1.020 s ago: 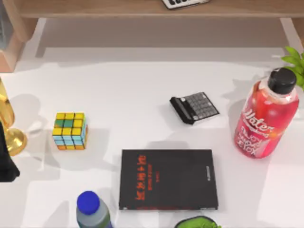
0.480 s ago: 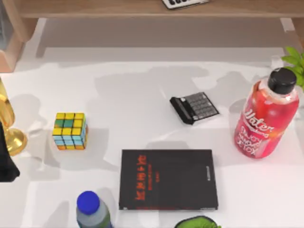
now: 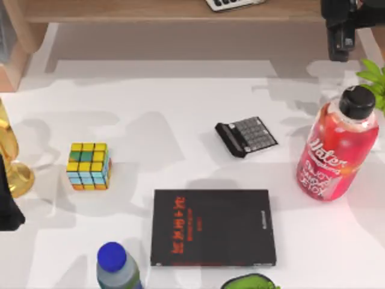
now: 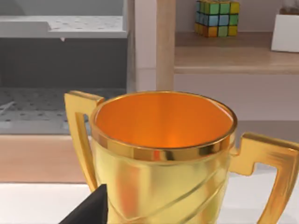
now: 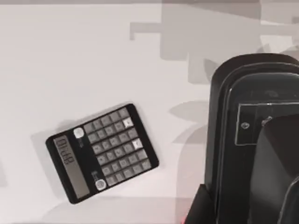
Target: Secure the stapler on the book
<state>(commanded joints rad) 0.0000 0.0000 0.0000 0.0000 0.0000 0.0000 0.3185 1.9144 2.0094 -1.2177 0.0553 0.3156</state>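
Note:
The black book (image 3: 213, 227) with red characters lies flat near the front middle of the table. My right gripper (image 3: 340, 42) hangs high over the back right corner, above the shelf edge. In the right wrist view a black stapler (image 5: 254, 140) with a rounded end looms close to the camera, well above the table, and the gripper looks shut on it. The book sits far to the front left of that gripper. My left arm (image 3: 7, 208) rests at the left edge, in front of a gold trophy (image 4: 163, 158).
A black calculator (image 3: 246, 136) lies between the right gripper and the book. A red bottle (image 3: 337, 150) stands at the right, with a green plant (image 3: 374, 75) behind it. A colourful cube (image 3: 89, 165) sits at the left, and a blue-capped bottle (image 3: 115, 268) stands front left.
My right arm has come into the top view at the back right corner. Its shadows have swept across the back of the table. Nothing on the table has moved.

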